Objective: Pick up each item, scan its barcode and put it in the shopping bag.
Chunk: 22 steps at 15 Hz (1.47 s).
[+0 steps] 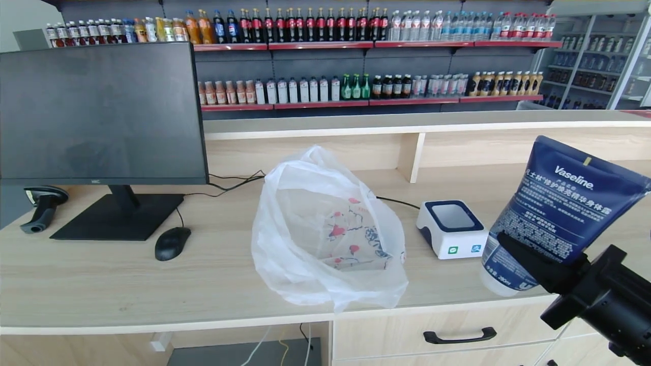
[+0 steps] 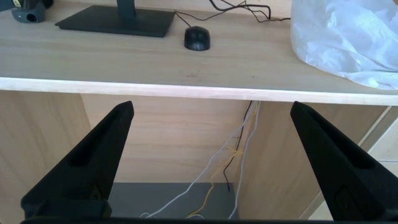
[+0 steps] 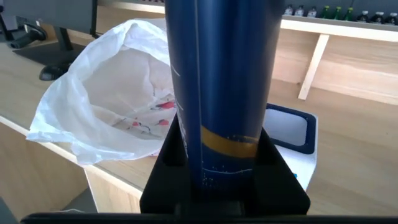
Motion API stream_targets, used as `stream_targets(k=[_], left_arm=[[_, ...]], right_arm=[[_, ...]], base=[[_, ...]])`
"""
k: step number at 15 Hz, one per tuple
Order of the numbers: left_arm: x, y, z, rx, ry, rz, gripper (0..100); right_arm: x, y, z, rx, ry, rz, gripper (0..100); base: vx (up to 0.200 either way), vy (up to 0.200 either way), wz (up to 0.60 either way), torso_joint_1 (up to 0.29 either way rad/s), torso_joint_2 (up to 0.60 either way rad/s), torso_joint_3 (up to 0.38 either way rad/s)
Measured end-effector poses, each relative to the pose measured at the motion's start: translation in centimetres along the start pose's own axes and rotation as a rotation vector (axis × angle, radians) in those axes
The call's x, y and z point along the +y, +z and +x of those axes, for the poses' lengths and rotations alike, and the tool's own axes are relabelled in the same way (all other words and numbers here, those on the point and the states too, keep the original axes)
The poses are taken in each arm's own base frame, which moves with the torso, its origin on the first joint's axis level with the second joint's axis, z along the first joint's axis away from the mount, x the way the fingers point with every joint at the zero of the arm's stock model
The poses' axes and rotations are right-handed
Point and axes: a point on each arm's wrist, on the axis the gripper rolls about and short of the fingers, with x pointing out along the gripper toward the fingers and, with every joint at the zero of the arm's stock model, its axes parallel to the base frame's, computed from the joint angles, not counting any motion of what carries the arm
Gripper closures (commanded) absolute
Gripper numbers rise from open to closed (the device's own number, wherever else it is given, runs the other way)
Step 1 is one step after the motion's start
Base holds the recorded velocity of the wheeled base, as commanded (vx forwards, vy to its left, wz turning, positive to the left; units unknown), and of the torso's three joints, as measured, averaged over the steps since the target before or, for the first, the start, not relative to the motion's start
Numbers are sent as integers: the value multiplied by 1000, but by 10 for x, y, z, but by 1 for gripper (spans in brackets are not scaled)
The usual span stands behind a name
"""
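My right gripper is shut on a dark blue lotion tube with a white cap, held upright above the counter's right end, just right of the white barcode scanner. From the right wrist the tube stands clamped between the black fingers, with the scanner behind it. The translucent shopping bag stands open mid-counter with a print on it; it is also seen as the bag. My left gripper hangs open in front of the counter edge, holding nothing.
A monitor on its stand, a black mouse and a handheld scanner occupy the counter's left. Cables run behind the bag. A drawer handle sits under the counter edge. Bottle shelves line the back wall.
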Motion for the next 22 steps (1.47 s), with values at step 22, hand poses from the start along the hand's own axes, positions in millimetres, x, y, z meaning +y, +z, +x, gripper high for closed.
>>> stream_targets(k=[22], left_arm=[[0, 0, 0, -2, 0, 2, 0]], right_arm=[[2, 6, 7, -34, 21, 12, 100]], base=[[0, 36, 136, 1, 1, 1]])
